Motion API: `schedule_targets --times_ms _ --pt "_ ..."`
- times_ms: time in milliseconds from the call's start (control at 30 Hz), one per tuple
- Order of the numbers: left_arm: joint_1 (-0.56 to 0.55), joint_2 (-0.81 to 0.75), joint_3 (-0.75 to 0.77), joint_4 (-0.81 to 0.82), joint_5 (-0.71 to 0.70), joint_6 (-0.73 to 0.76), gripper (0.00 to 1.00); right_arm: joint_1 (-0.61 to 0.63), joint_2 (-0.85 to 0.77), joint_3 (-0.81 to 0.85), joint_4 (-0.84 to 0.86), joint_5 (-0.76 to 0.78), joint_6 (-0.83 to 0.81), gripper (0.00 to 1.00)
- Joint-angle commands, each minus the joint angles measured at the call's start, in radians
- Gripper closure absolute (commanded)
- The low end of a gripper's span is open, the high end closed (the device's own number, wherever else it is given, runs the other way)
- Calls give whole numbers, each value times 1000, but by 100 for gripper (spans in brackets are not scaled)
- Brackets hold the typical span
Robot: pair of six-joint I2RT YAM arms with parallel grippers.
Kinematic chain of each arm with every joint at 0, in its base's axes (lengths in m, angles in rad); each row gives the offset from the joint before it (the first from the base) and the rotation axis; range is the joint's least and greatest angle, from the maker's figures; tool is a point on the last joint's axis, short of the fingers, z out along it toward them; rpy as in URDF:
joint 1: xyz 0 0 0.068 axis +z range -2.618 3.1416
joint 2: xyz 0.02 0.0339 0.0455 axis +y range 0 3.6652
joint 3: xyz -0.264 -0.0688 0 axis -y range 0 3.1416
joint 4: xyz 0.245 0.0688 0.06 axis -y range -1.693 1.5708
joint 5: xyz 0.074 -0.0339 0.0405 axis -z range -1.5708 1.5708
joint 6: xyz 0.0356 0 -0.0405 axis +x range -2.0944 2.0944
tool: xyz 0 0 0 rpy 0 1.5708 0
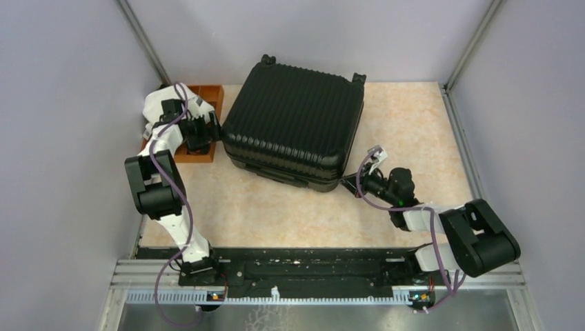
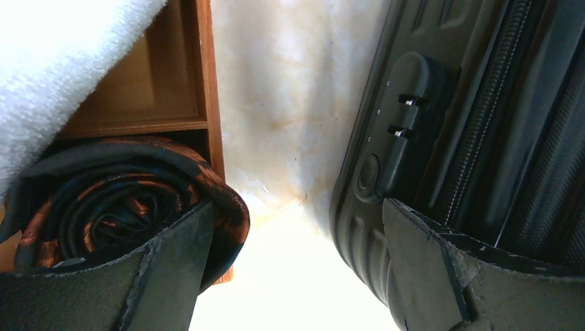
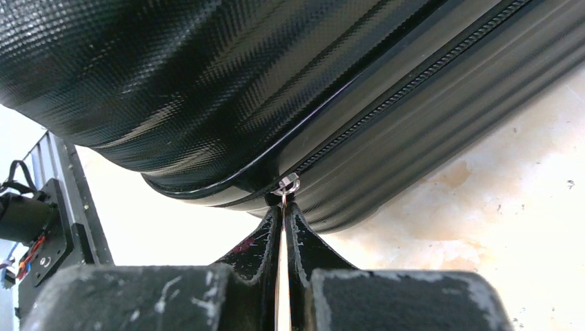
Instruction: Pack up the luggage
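The luggage (image 1: 293, 124) is a big black ribbed suitcase lying flat and closed at the back middle of the table. My right gripper (image 1: 347, 183) is at its near right corner. In the right wrist view this gripper (image 3: 283, 207) is shut on the thin metal zipper pull (image 3: 284, 186), which hangs from the zipper line of the luggage (image 3: 241, 83). My left gripper (image 1: 207, 134) hangs open between the wooden tray and the suitcase's left side. In the left wrist view this gripper (image 2: 300, 207) holds nothing, with the luggage (image 2: 483, 138) on its right.
A brown wooden tray (image 1: 207, 93) stands left of the suitcase. It holds a white towel (image 2: 62, 62) and a rolled dark, orange-patterned tie (image 2: 124, 193). The suitcase's combination lock (image 2: 407, 117) faces the tray. Grey walls and metal posts close in the table.
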Motion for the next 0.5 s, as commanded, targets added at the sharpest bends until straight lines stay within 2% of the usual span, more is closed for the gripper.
schedule_targets --times_ms 0,467 --pt "-6 -49 -94 17 93 -29 3 84 -87 13 66 64 -22 100" --pt "-29 -55 -242 173 270 -161 10 258 -321 -53 -120 358 -65 100"
